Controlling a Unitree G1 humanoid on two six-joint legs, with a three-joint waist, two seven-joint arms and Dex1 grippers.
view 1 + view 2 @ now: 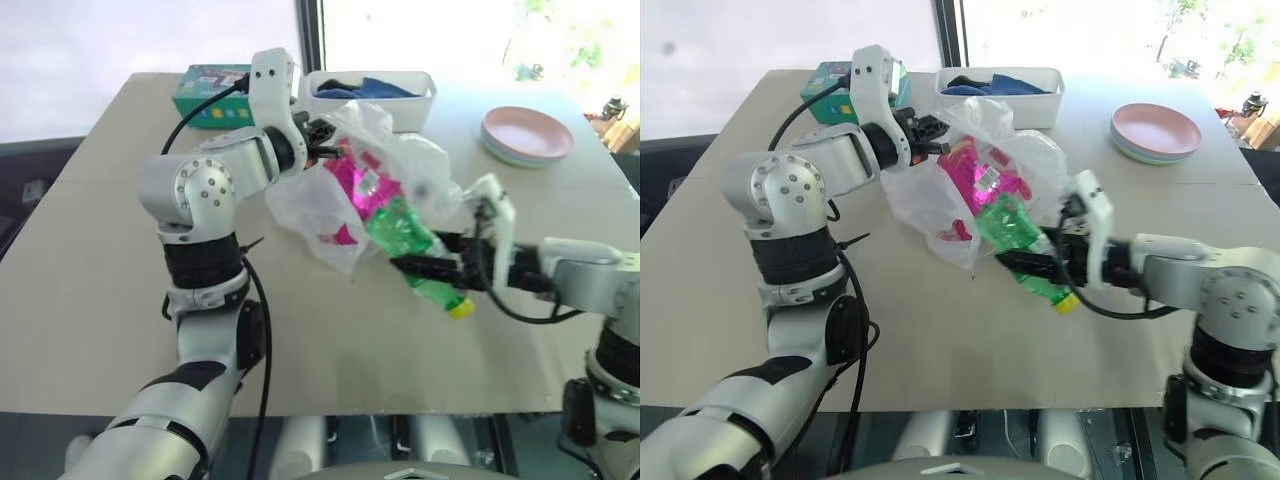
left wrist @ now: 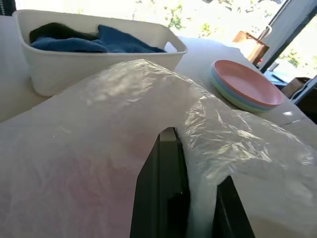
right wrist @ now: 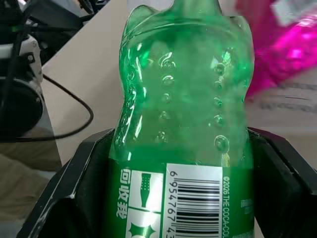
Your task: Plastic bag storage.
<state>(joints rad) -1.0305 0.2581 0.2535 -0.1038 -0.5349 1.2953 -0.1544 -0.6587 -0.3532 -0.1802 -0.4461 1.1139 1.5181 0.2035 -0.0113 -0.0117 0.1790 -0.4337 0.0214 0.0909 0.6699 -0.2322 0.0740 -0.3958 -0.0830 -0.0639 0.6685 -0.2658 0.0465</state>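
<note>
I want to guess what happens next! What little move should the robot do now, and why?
Probably push the green bottle into the plastic bag. The right gripper holds it at the bag's mouth, yellow cap end out, while the left gripper pinches the bag's edge up.

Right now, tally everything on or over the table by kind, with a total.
Plastic bag: 1
Green bottle: 1
Magenta snack packet: 1
White bin: 1
Green box: 1
Plate stack: 1
Total: 6
</note>
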